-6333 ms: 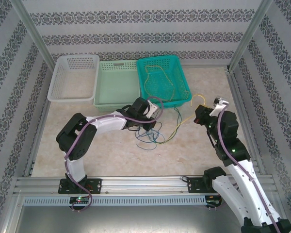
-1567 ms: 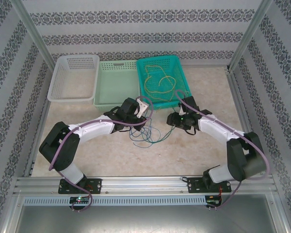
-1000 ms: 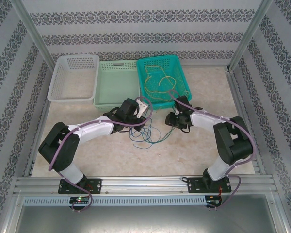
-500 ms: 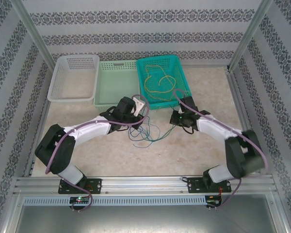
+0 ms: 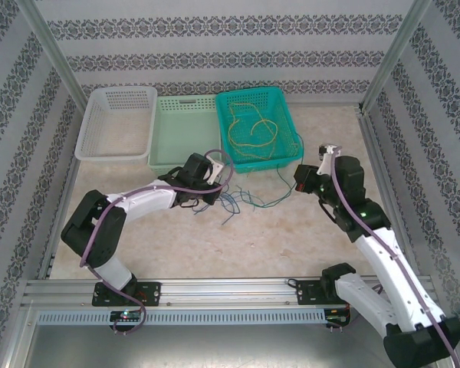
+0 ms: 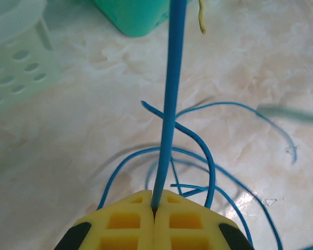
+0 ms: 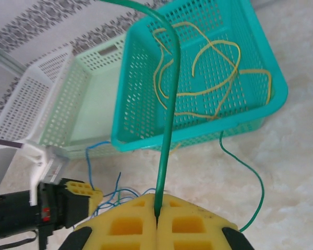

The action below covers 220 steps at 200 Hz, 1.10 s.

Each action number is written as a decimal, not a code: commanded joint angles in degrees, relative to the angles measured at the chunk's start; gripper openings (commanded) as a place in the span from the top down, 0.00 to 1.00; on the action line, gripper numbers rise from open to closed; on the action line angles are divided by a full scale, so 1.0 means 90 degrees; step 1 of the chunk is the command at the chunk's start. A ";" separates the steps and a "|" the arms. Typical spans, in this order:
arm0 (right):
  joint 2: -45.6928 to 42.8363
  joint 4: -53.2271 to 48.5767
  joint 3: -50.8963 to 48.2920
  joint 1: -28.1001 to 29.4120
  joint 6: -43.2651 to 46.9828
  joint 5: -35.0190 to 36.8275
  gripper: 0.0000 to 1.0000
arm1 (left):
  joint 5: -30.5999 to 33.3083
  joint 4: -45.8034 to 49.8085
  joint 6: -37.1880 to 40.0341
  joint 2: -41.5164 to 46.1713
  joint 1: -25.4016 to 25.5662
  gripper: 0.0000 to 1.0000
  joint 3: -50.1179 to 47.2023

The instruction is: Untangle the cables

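My left gripper [image 5: 212, 189] [image 6: 154, 200] is shut on the blue cable [image 6: 169, 104], which rises straight from between the yellow pads. Its other loops [image 5: 228, 205] lie on the marble table just past the fingers. Over to the right, my right gripper [image 5: 303, 181] [image 7: 157, 205] is shut on the green cable [image 7: 169, 120]. That cable [image 5: 274, 204] trails left along the table toward the blue loops. The yellow cable [image 5: 253, 134] [image 7: 219, 73] lies coiled inside the teal basket [image 5: 295, 142], with one end [image 6: 201, 21] poking out through the front wall.
Three baskets stand in a row at the back: white [image 5: 115, 123], light green [image 5: 184, 134] and teal. The teal basket's front wall [image 7: 198, 138] is close ahead of my right gripper. Metal frame posts and patterned walls enclose the table.
My right gripper has shut on the green cable and pulled back to the right, drawing it out from the blue loops. The left gripper has shifted slightly left, still holding the blue cable.
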<state>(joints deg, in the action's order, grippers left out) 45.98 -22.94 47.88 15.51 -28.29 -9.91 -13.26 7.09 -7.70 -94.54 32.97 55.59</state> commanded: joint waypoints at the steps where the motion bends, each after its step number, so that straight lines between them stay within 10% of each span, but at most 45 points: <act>1: -0.0184 -0.0418 0.0330 -0.0001 0.0538 -0.0031 1.00 | -0.0246 0.0287 0.0055 -0.0090 -0.0025 0.88 0.0286; 91: 0.0211 -0.0381 0.0395 0.0552 0.0805 0.0545 1.00 | -0.0273 0.0439 0.0206 0.0708 0.0179 0.18 0.0373; 162: 0.0307 -0.0253 0.0486 0.0545 0.0523 0.0655 1.00 | -0.2035 -0.0066 0.1144 0.0778 0.0930 0.21 0.0074; 220: 0.0521 -0.0245 0.0576 0.0500 0.0289 0.0683 1.00 | -0.2119 -0.0068 0.1605 0.1032 0.1327 0.22 -0.0205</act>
<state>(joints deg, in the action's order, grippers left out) 49.80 -26.35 51.22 19.77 -23.94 -4.97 -29.98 7.55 2.87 -87.68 42.89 54.30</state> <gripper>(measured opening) 0.054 0.780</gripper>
